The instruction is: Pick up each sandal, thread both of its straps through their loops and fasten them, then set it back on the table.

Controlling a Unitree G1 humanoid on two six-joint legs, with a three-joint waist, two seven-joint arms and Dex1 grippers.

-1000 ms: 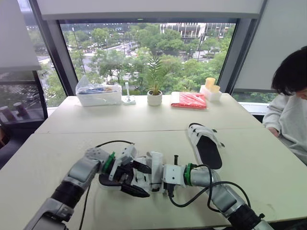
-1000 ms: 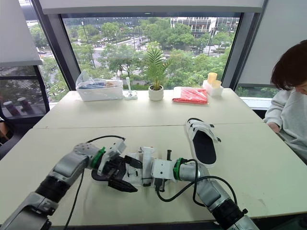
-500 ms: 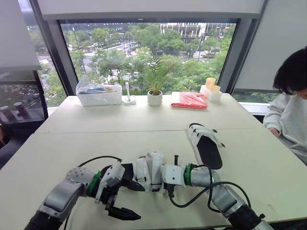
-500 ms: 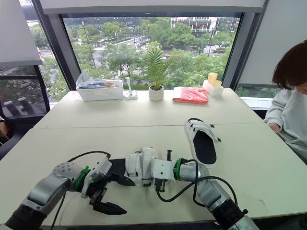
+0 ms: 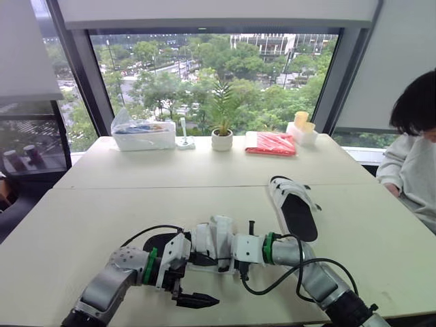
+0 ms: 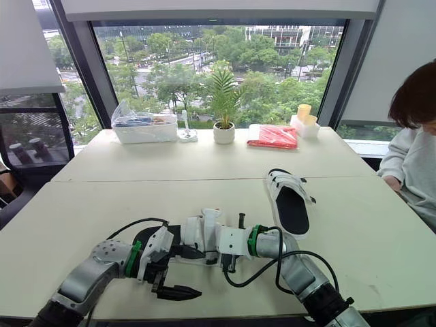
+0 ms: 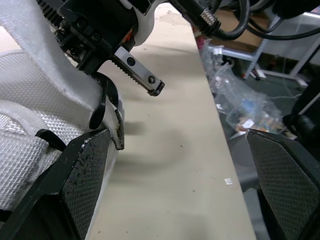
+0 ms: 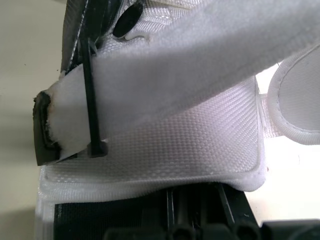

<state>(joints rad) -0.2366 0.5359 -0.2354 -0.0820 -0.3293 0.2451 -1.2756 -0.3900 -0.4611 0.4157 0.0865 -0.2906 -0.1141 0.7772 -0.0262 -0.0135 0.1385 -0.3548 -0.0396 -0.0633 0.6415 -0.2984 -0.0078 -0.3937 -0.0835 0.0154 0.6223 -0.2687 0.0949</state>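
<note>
head views: the near sandal (image 5: 210,238) sits close to me on the table (image 5: 102,204), with my right gripper (image 5: 218,246) at its white upper. the far sandal (image 5: 294,208) lies flat, well apart toward my right. my left gripper (image 5: 192,296) hovers just beside the near sandal, low over the table, holding nothing.

left wrist view: my fingers (image 7: 85,170) are spread wide with bare table between them. one of them is right up against the woven upper. a white strap (image 7: 45,85) rises toward the right gripper, and a black loop (image 7: 102,107) hangs at its foot. one serrated right finger juts out past the strap.

right wrist view: the strap crosses close in front, and a thin black loop circles it near its end. this view is too close to show my pads, so i judge rather than see that the right gripper is clamped on the sandal.

the step, as i read it, is taking the strap's free end with the left. to do it well i should narrow the left fingers first and come in along the strap rather than across it. i should pinch near the tip and pull straight through the loop, with the right holding the sandal steady. then i press the strap flat to fasten.
</note>
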